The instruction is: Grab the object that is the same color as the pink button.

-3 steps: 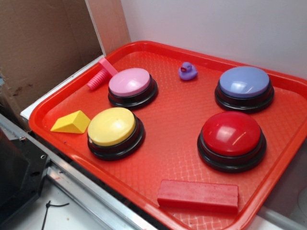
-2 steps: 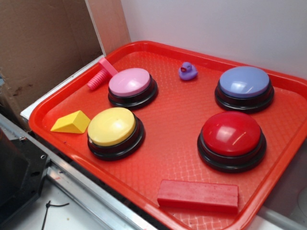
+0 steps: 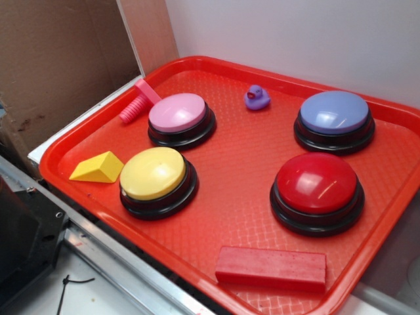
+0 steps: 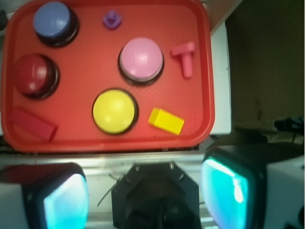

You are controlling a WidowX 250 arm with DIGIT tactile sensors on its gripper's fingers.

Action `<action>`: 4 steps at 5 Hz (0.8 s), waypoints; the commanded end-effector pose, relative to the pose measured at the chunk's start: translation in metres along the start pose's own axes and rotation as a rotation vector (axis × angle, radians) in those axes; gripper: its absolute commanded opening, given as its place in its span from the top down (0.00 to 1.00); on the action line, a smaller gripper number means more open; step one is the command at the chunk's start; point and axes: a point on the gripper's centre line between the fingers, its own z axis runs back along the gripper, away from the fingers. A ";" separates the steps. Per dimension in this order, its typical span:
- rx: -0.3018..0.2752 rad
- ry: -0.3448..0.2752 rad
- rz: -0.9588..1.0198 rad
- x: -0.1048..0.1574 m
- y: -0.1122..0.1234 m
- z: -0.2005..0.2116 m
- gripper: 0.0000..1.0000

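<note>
The pink toy bolt (image 3: 138, 101) lies at the tray's far left corner, just left of the pink button (image 3: 178, 113). From the wrist camera the bolt (image 4: 185, 57) sits right of the pink button (image 4: 141, 59). My gripper (image 4: 145, 195) hangs high above the table's near side, off the tray, open, with nothing between its two teal pads (image 4: 65, 200). The gripper does not show in the exterior view.
The red tray (image 3: 236, 170) also holds a yellow button (image 3: 154, 174), red button (image 3: 317, 186), lavender-blue button (image 3: 333, 115), purple duck (image 3: 256, 98), yellow wedge (image 3: 98, 168) and red block (image 3: 270, 267). Cardboard (image 3: 59, 59) stands at the left, a white wall behind.
</note>
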 end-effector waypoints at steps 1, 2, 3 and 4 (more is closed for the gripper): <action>0.072 0.046 -0.216 0.099 0.025 -0.017 0.00; 0.062 0.149 -0.470 0.121 0.059 -0.052 0.00; 0.169 0.131 -0.715 0.113 0.064 -0.070 0.00; 0.150 0.092 -0.964 0.117 0.039 -0.087 0.00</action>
